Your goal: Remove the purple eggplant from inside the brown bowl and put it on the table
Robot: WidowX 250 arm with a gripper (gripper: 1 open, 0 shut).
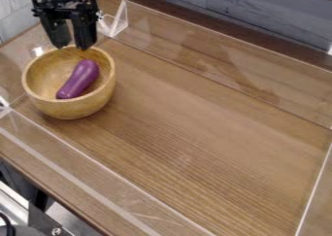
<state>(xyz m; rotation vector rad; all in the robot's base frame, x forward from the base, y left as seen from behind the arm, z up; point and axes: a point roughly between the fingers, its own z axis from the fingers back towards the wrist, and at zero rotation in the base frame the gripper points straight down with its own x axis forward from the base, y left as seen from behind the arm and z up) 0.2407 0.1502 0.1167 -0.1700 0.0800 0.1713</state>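
The purple eggplant (80, 79) lies inside the brown bowl (68, 84) at ten o'clock on the table (201, 109), the pincer (72, 44) spread wide above

The single camera looks down from above at a slant onto the bench (195, 123), set back far enough to take in most of its top and the clear edging (273, 5) at the far side. The bowl (33, 88) and the jaws (70, 38) fall in the upper left of the view, the bare wood filling the middle and right.
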